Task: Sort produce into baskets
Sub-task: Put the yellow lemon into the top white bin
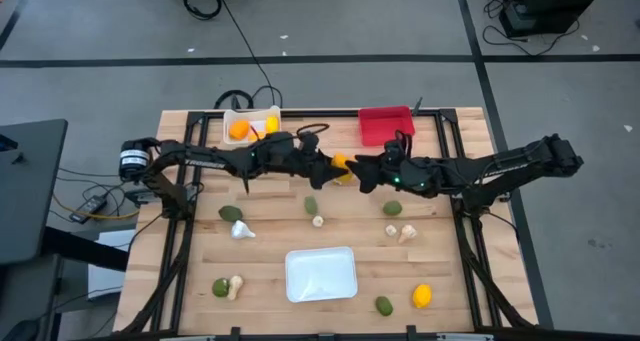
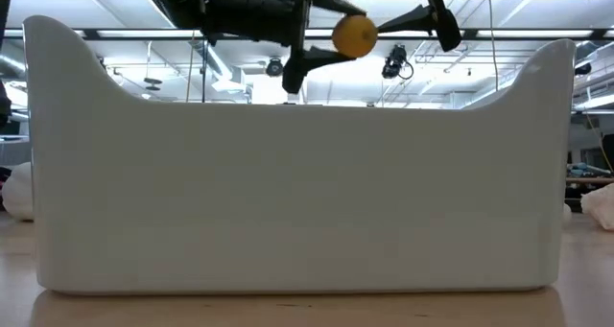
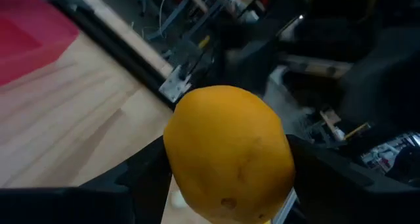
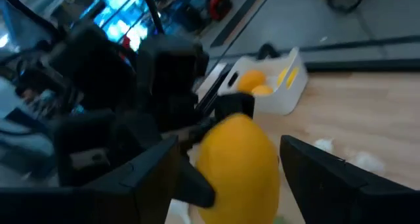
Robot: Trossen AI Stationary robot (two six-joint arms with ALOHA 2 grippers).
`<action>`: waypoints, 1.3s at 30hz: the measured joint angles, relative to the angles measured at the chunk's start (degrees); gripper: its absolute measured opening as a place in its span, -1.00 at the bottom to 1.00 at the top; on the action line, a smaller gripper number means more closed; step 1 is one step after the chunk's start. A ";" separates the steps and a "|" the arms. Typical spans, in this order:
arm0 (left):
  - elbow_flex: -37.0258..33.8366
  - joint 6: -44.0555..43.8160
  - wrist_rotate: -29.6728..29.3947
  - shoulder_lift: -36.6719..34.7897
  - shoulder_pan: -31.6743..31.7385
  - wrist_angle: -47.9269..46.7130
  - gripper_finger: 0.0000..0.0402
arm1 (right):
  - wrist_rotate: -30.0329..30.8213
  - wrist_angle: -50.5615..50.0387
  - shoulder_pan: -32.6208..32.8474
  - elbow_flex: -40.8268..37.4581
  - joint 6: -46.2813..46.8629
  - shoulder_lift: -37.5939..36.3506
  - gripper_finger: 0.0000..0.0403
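Observation:
A yellow-orange round fruit (image 1: 341,164) hangs above the middle of the table's far half, where my two grippers meet. My left gripper (image 3: 230,184) comes from the table's left and is shut on it. My right gripper (image 4: 230,178) comes from the right, open, with a finger on either side of the same fruit (image 4: 239,165). The low view shows the fruit (image 2: 355,35) well above the table. More produce lies loose on the wood: green fruits (image 1: 311,205), garlic bulbs (image 1: 241,230) and a yellow fruit (image 1: 422,296). My left gripper pinches the fruit's two opposite sides (image 3: 176,159) between its two fingers (image 3: 141,181). The fingers lie about level and come from the table's left. The fruit is lifted clear of the table. I cannot tell whether my right gripper's fingers (image 4: 321,178) touch the fruit.
A white bin (image 1: 252,126) with orange fruits stands at the far left, a red bin (image 1: 386,124) at the far right, and a shallow white tray (image 1: 320,274) near the front middle. The tray's wall (image 2: 288,202) fills most of the low view.

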 joint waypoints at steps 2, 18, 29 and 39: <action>0.00 0.13 2.13 -0.35 1.95 -2.62 0.37 | 1.07 0.06 -0.63 0.00 0.02 -0.06 0.37; 0.00 15.98 -3.72 -4.57 28.17 -38.75 0.37 | -10.12 -7.13 -7.96 0.02 -0.58 0.16 0.33; -0.02 17.68 -7.56 -4.57 38.18 -44.22 0.39 | -12.38 -11.40 -10.83 0.02 -5.37 0.18 0.33; -0.04 23.41 -12.21 -4.57 39.26 -52.10 0.40 | -17.32 -11.38 -14.82 0.02 -11.59 0.18 0.38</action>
